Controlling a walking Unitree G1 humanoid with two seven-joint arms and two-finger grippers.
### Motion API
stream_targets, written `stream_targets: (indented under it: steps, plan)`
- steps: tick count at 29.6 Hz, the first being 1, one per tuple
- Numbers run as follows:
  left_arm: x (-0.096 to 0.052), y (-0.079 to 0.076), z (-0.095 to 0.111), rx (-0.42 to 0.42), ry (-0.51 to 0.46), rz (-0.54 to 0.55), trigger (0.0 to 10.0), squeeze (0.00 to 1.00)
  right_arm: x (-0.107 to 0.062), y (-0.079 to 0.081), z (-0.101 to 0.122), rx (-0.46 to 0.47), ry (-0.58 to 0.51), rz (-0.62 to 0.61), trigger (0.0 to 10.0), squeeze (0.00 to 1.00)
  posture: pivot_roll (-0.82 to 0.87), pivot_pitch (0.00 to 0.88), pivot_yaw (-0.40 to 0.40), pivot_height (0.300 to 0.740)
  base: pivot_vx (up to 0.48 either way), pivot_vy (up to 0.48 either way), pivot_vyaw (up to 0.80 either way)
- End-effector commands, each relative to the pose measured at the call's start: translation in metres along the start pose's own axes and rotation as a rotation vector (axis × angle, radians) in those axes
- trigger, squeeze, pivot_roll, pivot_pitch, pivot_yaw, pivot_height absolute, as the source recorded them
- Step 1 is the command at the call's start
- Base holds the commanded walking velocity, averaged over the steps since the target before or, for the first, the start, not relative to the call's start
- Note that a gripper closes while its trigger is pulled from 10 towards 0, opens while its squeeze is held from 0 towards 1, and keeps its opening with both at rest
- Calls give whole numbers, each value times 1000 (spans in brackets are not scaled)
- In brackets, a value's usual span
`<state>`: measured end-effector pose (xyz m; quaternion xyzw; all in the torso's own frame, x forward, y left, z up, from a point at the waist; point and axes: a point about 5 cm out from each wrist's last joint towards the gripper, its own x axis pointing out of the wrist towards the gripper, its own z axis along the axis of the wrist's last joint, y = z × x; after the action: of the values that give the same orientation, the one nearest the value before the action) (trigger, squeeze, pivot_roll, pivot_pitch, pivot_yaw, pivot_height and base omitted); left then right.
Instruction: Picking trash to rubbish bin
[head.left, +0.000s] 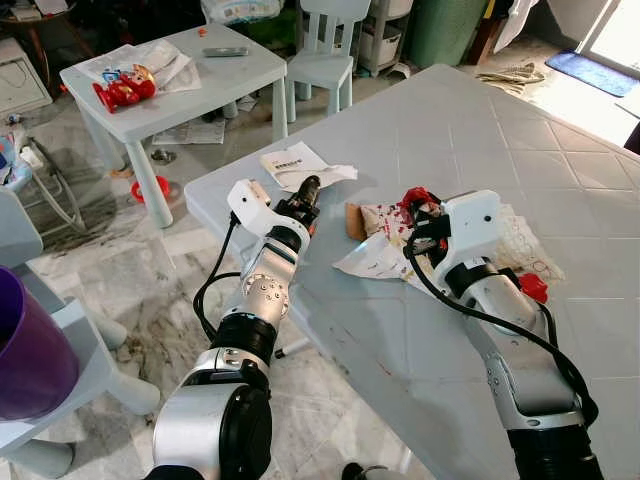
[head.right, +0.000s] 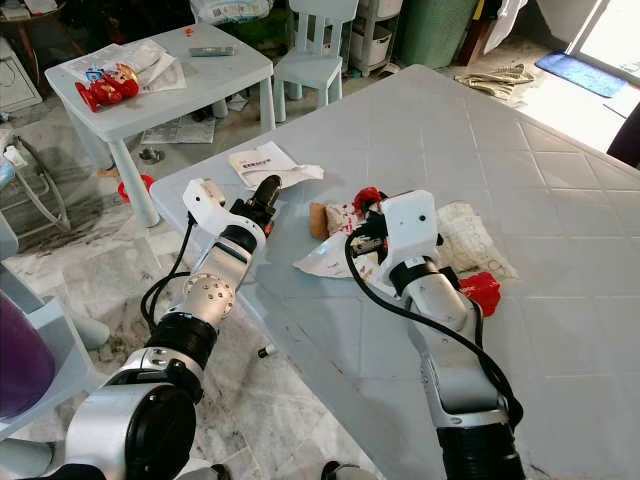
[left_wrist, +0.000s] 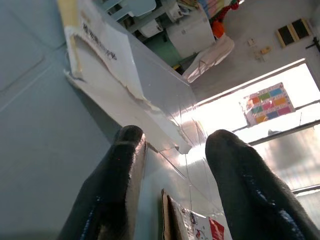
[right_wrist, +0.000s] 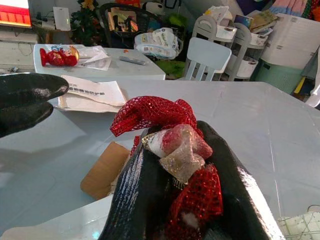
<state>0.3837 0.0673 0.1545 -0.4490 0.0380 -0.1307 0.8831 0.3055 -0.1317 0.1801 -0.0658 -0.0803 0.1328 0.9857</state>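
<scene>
Red mesh trash is clamped in the right hand; left hand gapes above paper.

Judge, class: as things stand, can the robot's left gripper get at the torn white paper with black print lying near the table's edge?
Probably yes. The left gripper is open and hovers beside the torn white printed paper, with bare grey table between them. The right gripper, shut on red mesh netting, stays clear.

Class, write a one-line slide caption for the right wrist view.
Right gripper pinches red mesh netting above the grey table, torn white paper lying beyond.
</scene>
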Motion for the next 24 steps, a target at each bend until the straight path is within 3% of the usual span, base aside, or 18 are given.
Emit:
stream_targets:
  steps: [1,11,12,13,14,15,16,17,18,20,21,24]
  plan:
    - [3,-21,-5,59,5,-88,0,0,-1,-1,3,-3,-12,-11,0,0,-51,134,-81,740,0,0,0]
    - [-13,-34,8,262,-60,-189,0,0,0,1,3,2,-15,-6,0,0,-36,128,-79,740,0,0,0]
    - [-16,-37,10,323,-79,-206,0,0,0,1,3,2,-15,-6,0,0,-36,128,-79,740,0,0,0]
    - [-16,-37,10,323,-79,-206,0,0,0,1,3,2,-15,-6,0,0,-36,128,-79,740,0,0,0]
    - [-21,-38,14,424,-105,-213,0,0,1,1,3,2,-16,-5,0,0,-36,128,-79,740,0,0,0]
    - [-23,-38,15,472,-107,-218,667,0,1,1,3,2,-17,-5,0,0,-36,128,-79,740,0,0,0]
    - [-23,-38,15,472,-107,-218,667,0,1,1,3,2,-17,-5,0,0,-36,128,-79,740,0,0,0]
    - [-26,-36,14,504,-100,-230,3490,0,1,1,3,2,-18,-4,0,0,-28,123,-81,740,0,0,0]
    - [-27,-35,14,522,-96,-233,3020,0,2,1,3,2,-19,-3,0,0,-27,122,-81,740,0,0,0]
    - [-27,-34,14,533,-93,-235,3020,0,2,1,3,2,-19,-3,0,0,-27,122,-81,740,0,0,0]
    - [-28,-34,14,540,-90,-237,0,0,3,1,3,2,-20,-2,0,0,-27,122,-81,740,0,0,0]
    - [-32,-39,8,574,-70,-276,0,0,3,1,4,1,-24,-1,0,0,-30,116,-80,740,0,0,0]
